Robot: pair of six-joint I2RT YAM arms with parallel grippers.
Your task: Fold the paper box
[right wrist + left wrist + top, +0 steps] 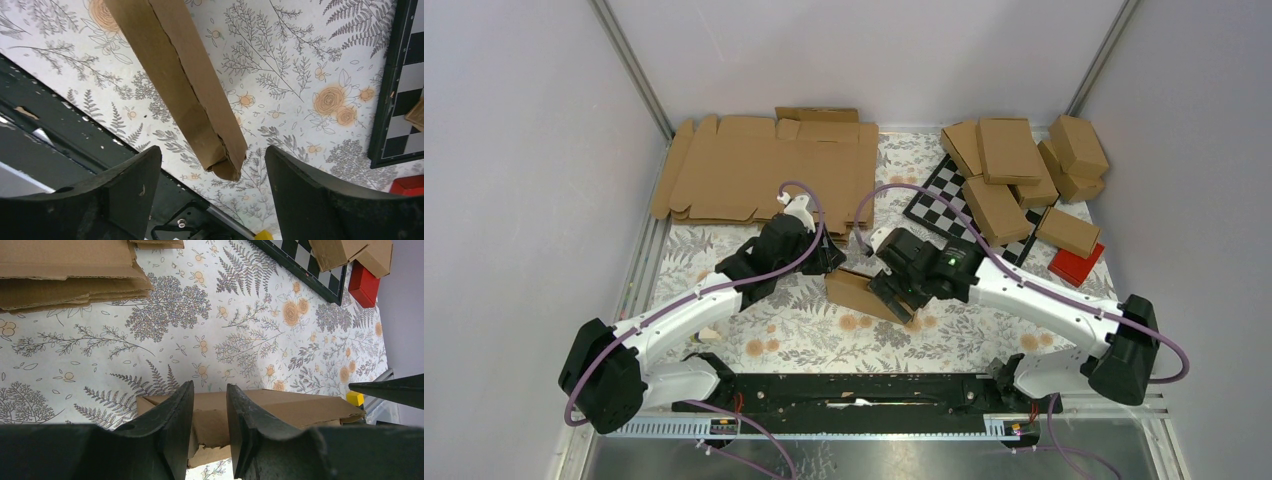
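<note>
The paper box (854,292) is a slim brown carton lying mid-table between my two grippers. My left gripper (834,262) is at its far-left end. In the left wrist view its jaws (210,386) stand slightly apart over the box (300,407), with a ragged flap showing in the gap; they are clamping the box's end. My right gripper (902,305) is at the box's near-right end. In the right wrist view it (214,152) is wide open, with the box's end (175,75) between the fingers and touching neither.
A stack of flat cardboard blanks (764,170) lies at the back left. Several folded boxes (1014,165) are piled on a chequered board (939,200) at the back right, with a red block (1076,265) beside them. A black rail (854,390) runs along the near edge.
</note>
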